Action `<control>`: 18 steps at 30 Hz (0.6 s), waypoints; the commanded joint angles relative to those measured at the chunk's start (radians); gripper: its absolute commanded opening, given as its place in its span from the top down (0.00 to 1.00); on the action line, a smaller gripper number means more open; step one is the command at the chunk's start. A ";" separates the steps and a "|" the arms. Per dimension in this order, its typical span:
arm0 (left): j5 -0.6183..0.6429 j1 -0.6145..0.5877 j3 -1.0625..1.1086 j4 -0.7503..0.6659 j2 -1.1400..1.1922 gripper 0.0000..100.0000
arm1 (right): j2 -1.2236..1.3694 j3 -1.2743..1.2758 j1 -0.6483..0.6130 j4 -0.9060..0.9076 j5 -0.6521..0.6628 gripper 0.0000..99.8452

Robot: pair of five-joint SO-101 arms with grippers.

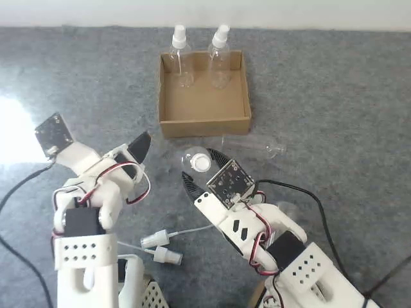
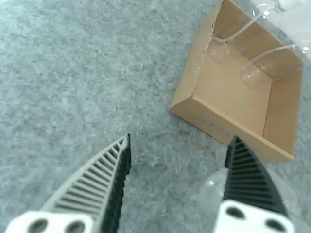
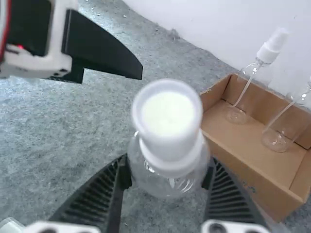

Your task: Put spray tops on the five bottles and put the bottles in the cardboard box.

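My right gripper (image 1: 201, 171) is shut on a clear bottle (image 1: 196, 160) that stands upright just in front of the cardboard box (image 1: 204, 119). A white spray top (image 3: 167, 116) sits on the bottle (image 3: 167, 172), whose body lies between the two fingers (image 3: 104, 191). My left gripper (image 2: 177, 165) hangs open over the carpet near the box's front left corner (image 2: 182, 107), with nothing in it. In the high view the left gripper (image 1: 133, 156) is left of the held bottle. Two capped bottles (image 1: 180, 54) (image 1: 220, 54) stand at the back of the box.
One uncapped clear bottle (image 1: 253, 146) lies on the carpet to the right, in front of the box. Two loose spray tops with tubes (image 1: 157, 239) (image 1: 168, 256) lie between the arms' bases. Cables (image 1: 308, 192) run beside the right arm.
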 commanded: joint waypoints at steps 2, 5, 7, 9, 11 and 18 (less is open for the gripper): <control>-0.008 -0.003 0.045 -0.112 -0.015 0.71 | -0.028 -0.109 0.081 0.005 -0.008 0.86; -0.008 -0.005 0.048 -0.117 -0.015 0.71 | -0.027 -0.141 0.130 0.005 -0.008 0.86; -0.008 -0.005 0.050 -0.117 -0.015 0.71 | -0.027 -0.160 0.145 0.005 -0.006 0.86; -0.008 -0.005 0.050 -0.117 -0.015 0.71 | -0.025 -0.180 0.151 0.005 -0.003 0.86; -0.008 -0.005 0.050 -0.117 -0.015 0.71 | -0.001 -0.209 0.153 0.005 -0.003 0.86; -0.009 -0.115 0.053 -0.161 -0.015 0.71 | 0.265 -0.382 0.189 -0.005 -0.008 0.86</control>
